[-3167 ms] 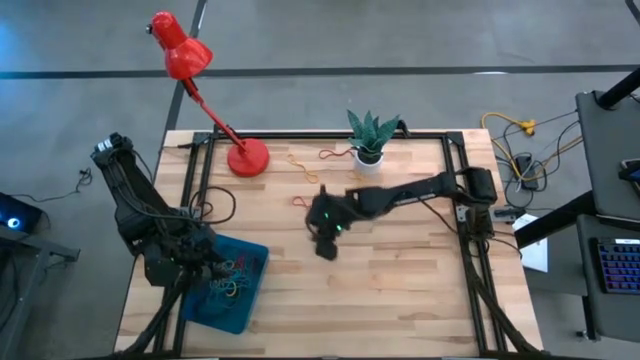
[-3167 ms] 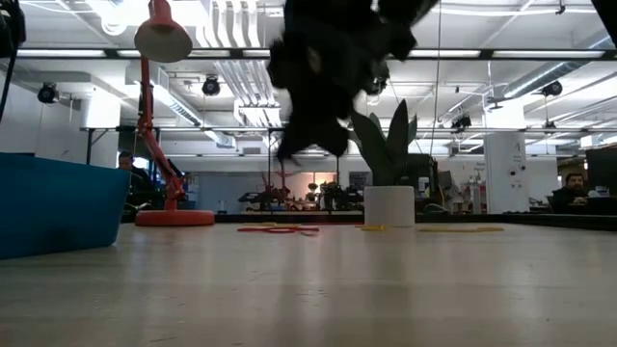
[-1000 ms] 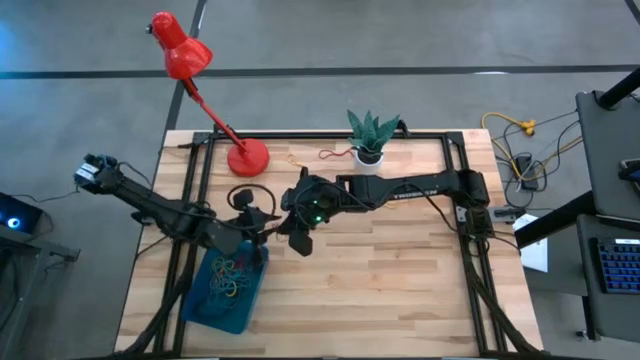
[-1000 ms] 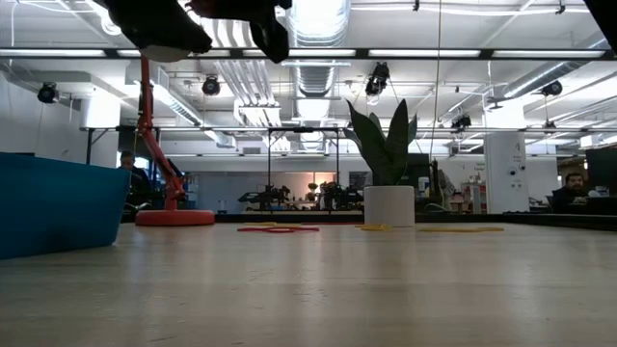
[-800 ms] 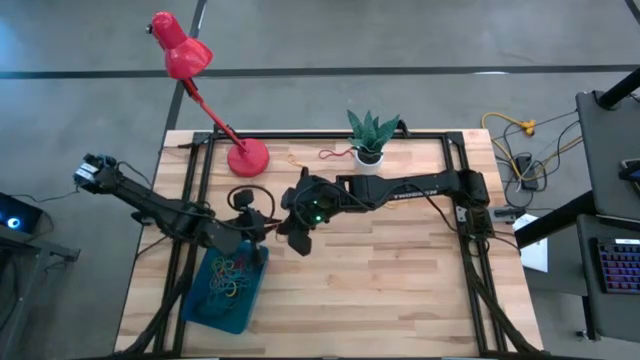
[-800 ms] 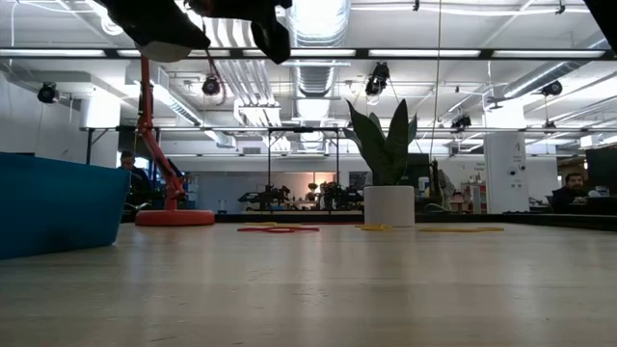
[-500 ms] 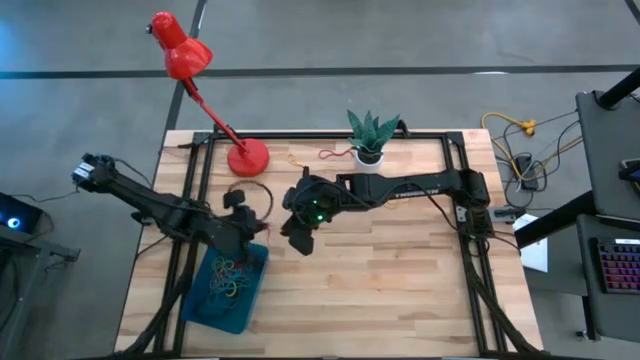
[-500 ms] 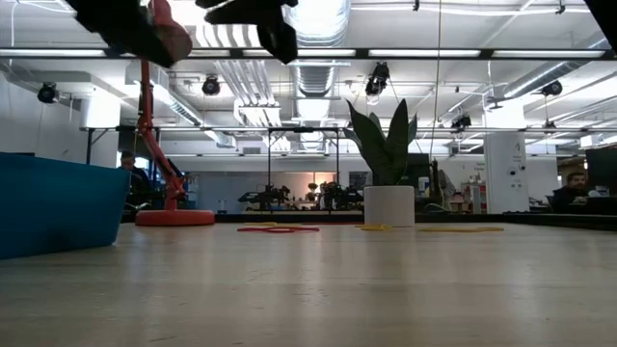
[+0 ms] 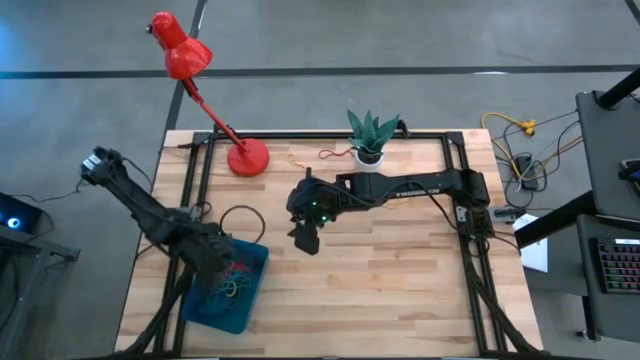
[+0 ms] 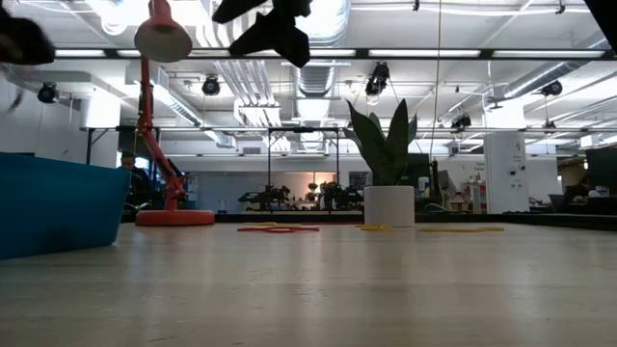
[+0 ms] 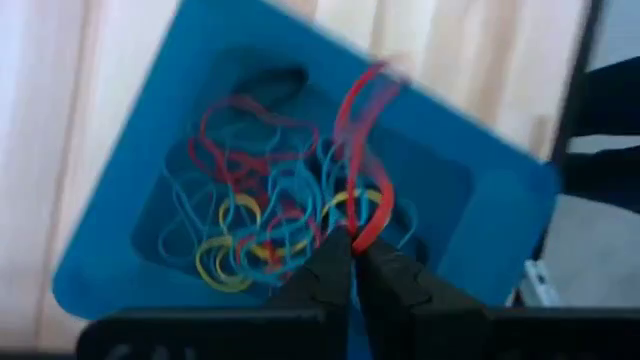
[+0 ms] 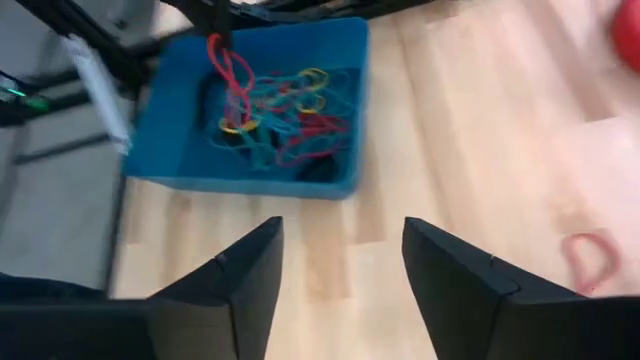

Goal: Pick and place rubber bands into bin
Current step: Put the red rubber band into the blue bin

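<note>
- The left gripper (image 9: 228, 264) hangs over the bin (image 9: 205, 312) – above the end of it nearest the red lamp (image 9: 247, 158) – with its fingers (image 11: 335, 262) pinched together on a red rubber band (image 11: 362, 150) that dangles from them over the bin's inside.
- The bin, a shallow teal-blue tray, sits on the counter (image 9: 400, 290) on the near side of the lamp's base; inside it lies a tangle of rubber bands (image 11: 265, 230) in red, yellow and blue.
- A dark loop (image 9: 241, 221) of the left arm's cable hangs above the counter between the lamp's base and the bin.
- The right gripper (image 9: 307, 238) hovers above the counter beside the bin, on the side away from the left arm – its fingers (image 12: 235, 280) stand apart with nothing between them.
- Farther right, more loose bands (image 9: 335, 153) – one red, one yellowish – lie next to the white plant pot (image 9: 370, 156), level with the lamp's base.
</note>
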Controlling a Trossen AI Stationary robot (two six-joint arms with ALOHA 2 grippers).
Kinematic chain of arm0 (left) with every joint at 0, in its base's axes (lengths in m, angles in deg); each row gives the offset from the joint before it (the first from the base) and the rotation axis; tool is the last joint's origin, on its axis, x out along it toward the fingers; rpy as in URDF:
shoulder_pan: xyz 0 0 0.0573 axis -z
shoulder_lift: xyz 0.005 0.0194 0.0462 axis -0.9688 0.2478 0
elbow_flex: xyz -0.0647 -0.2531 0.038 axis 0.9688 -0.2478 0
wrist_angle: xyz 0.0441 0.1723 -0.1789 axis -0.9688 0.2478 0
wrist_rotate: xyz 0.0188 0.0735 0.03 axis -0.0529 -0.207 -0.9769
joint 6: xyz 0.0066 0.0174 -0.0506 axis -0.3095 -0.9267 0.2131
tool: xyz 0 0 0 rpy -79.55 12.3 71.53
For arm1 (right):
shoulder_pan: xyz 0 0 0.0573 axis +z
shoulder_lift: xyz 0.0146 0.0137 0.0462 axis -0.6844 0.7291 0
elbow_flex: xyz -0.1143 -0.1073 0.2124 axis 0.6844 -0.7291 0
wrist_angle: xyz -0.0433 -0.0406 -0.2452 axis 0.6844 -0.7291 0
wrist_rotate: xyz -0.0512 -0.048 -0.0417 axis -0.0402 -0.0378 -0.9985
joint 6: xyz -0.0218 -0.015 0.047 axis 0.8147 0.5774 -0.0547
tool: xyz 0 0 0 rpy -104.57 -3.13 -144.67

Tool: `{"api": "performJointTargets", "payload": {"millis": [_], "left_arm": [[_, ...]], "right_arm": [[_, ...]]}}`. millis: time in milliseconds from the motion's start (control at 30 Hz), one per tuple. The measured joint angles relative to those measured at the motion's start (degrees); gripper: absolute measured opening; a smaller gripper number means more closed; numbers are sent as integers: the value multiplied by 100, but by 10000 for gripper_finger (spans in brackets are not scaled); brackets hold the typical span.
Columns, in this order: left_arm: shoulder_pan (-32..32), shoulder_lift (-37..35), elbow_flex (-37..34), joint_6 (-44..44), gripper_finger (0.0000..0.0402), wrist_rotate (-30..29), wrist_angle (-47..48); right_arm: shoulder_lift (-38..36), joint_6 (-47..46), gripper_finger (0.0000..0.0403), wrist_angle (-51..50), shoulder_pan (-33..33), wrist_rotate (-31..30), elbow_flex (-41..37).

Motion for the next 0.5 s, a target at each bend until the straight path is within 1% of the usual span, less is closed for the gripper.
{"api": "performJointTargets", "payload": {"millis": [67, 167, 367, 500], "left_arm": [[185, 158, -124, 276, 8, -4, 21], [351, 426, -183, 656, 34, -16, 8], [605, 686, -149, 1282, 113, 63, -34], [745, 741, -90, 1489, 164, 91, -127]], "right_arm": [[0, 235, 199, -78, 0, -231, -1], [0, 658, 211, -245, -4, -466, -2], [0, 1077, 233, -959, -194, -759, -19], [0, 2081, 242, -1073, -314, -932, -191]]}}
